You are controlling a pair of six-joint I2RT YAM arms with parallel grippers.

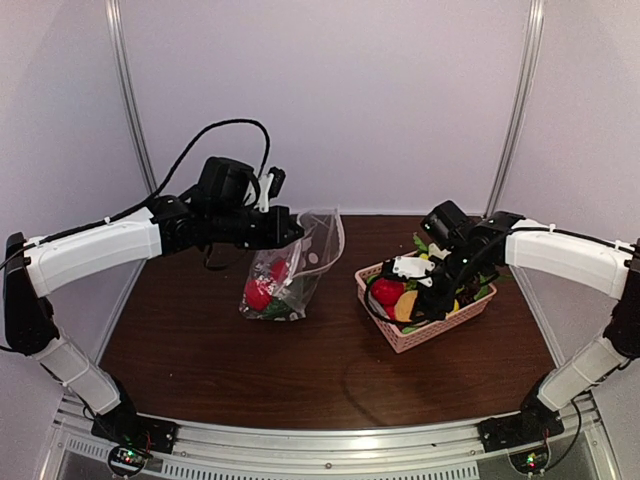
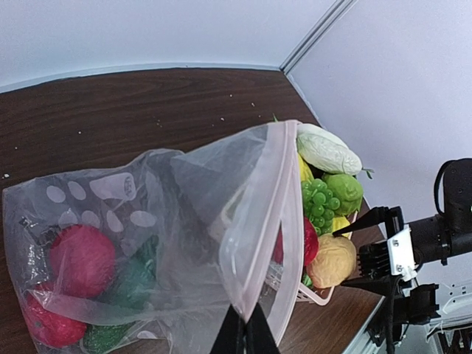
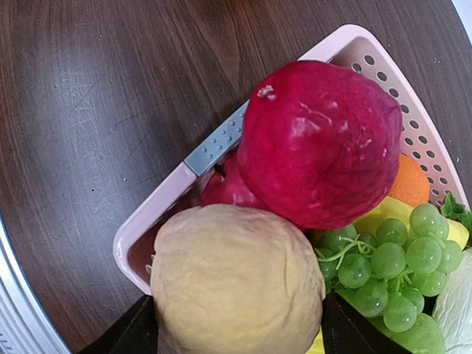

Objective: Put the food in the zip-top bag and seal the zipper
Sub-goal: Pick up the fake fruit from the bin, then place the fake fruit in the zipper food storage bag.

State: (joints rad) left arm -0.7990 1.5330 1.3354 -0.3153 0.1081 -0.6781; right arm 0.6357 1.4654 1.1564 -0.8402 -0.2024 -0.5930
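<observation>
Two red pieces of food [image 2: 81, 259] already sit in the bag [image 1: 285, 270], which my left jaws pinch by its mouth edge above the counter [image 1: 300, 360]. My right jaws, spread, straddle a tan piece [image 3: 236, 284] in the basket [image 1: 425, 335]. Zipper [image 2: 262, 221] unsealed; most food remains.

Dark brown wood-grain counter [image 1: 300, 370], faint scratches and pale specks across surface, dull sheen from overhead light. Plain white back wall [image 1: 330, 100] meeting counter's far edge. Plain white side panels left and right, joined to back wall by slim silver metal corner posts [image 1: 130, 110]. Ribbed silver aluminium rail [image 1: 330, 445] along near edge of counter. Even, soft lighting; weak shadows.
</observation>
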